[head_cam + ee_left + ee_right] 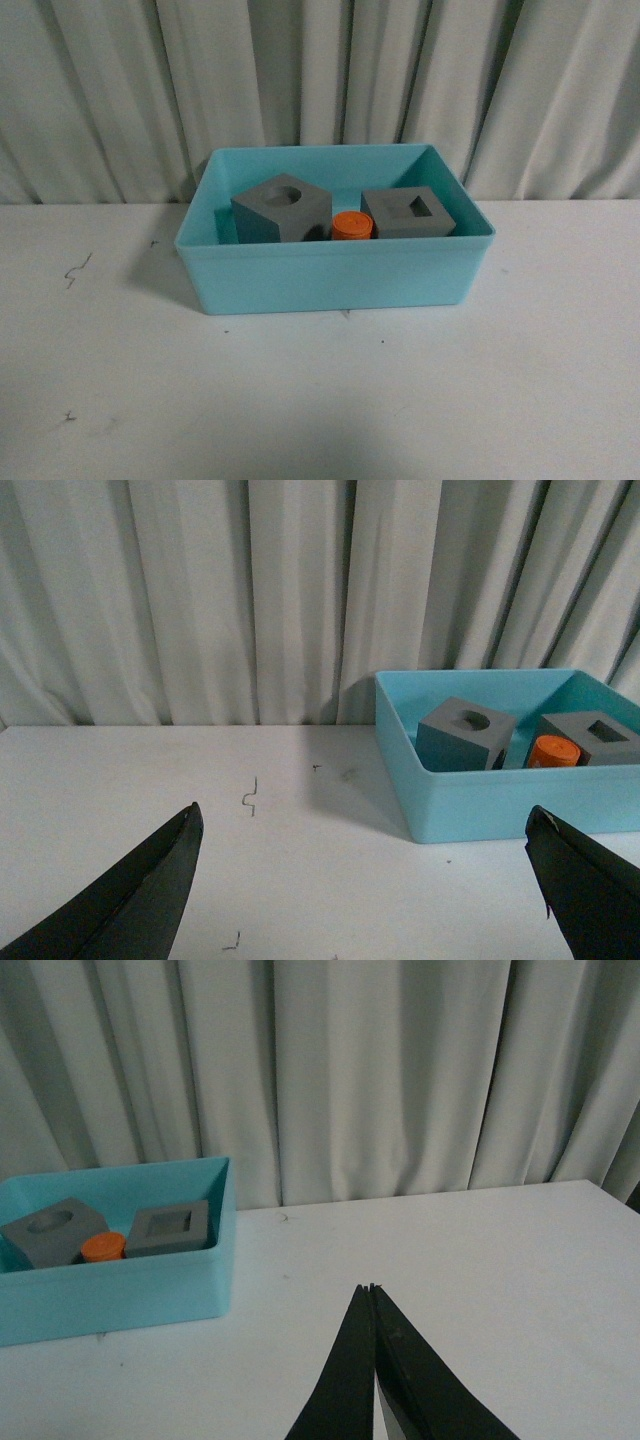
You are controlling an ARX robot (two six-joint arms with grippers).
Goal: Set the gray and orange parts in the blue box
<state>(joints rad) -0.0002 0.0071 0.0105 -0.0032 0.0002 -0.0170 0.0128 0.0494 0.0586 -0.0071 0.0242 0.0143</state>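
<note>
Left pincer [365, 880]: mine, spread wide with nothing between the jaws, hovering high over the bare tabletop [320, 400], well apart from the blue box [330, 275] and to its left.

Tabletop marks: a few small dark scribbles on the white surface left of the box; nothing else lies out there.

Blue box: it sits at the far middle of the tabletop, close to the curtain [320, 70], upright and open-topped.

Gray cube with round recess [282, 206]: inside the box, on its left side, turned a little so that 1 corner points toward me.

Orange cylinder [352, 225]: inside the box, between the 2 cubes, standing on end, just beside or touching the left cube; I cannot tell which.

Gray cube with square recess [408, 212]: inside the box, on its right side, sitting flat, near the cylinder.

Right pincer [372, 1295]: mine, clenched tip to tip on nothing, over the bare tabletop to the right of the box and well apart from it.

Progress: all 3 parts are in the box, and I see no part left outside. I judge the placing done, with both arms clear.
</note>
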